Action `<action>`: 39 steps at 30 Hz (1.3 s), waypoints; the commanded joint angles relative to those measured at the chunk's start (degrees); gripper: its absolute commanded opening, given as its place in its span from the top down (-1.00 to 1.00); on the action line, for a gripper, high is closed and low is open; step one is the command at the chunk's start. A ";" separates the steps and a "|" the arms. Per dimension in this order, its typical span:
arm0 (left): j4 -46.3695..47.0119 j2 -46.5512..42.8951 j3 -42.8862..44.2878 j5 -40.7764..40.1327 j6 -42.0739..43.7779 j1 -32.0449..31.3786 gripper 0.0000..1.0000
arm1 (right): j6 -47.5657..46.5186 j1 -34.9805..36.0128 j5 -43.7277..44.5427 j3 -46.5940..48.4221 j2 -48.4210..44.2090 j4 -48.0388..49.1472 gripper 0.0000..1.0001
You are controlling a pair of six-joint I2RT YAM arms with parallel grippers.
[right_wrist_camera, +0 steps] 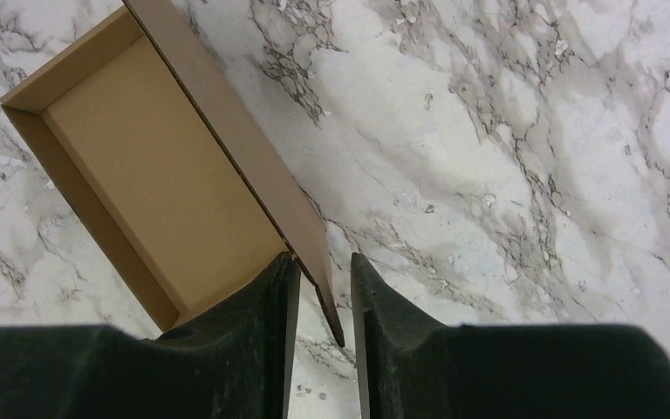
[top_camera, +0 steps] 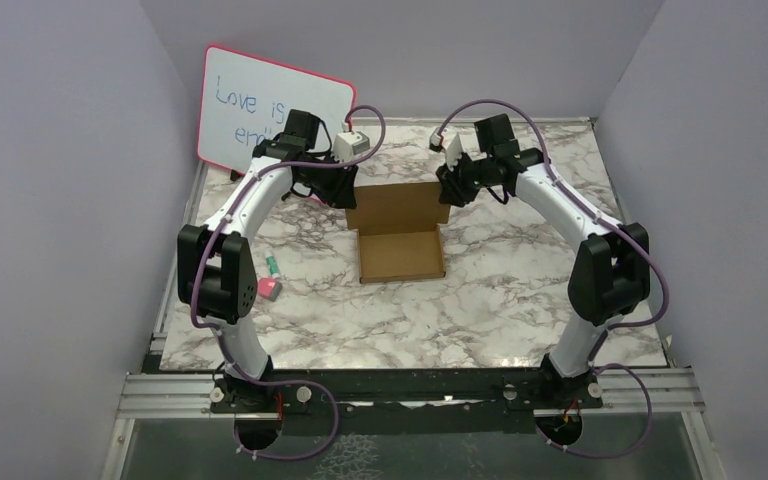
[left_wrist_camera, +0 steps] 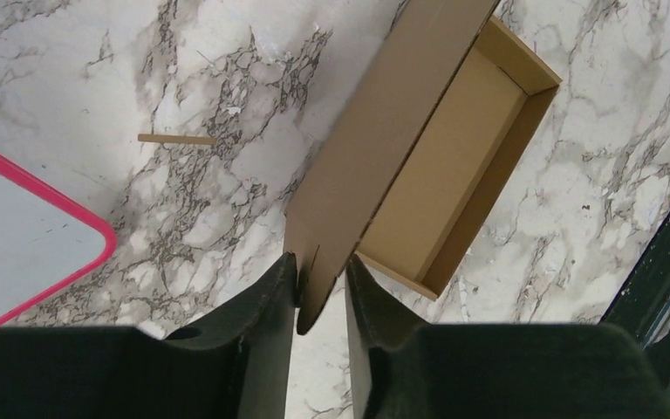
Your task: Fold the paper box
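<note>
Judging progress: the brown cardboard paper box sits mid-way across the white marble-pattern table. Its tray walls are up and the lid stands open at the far side. We reckon lid-down and tuck are what's left. Our left gripper and right gripper each straddle a far lid corner, jaws narrow with a gap on one side, so not clamped. Only the wrist views show that gap. Only the overhead shows both arms together and the pink-framed whiteboard whole. Left wrist alone catches a thin wooden sliver.
</note>
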 commanded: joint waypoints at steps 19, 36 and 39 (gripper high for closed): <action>-0.53 -0.26 1.65 -1.59 -2.93 -0.78 1.00 | 2.64 -0.41 -4.26 0.26 -1.47 -1.29 0.98; 13.94 -3.21 -0.96 -28.81 -31.08 -6.97 1.00 | 31.38 7.67 26.41 -7.04 -7.14 12.62 0.98; 16.38 -3.58 -1.44 -31.08 -34.68 -7.92 1.00 | 36.25 9.70 32.83 -7.67 -7.55 13.87 0.97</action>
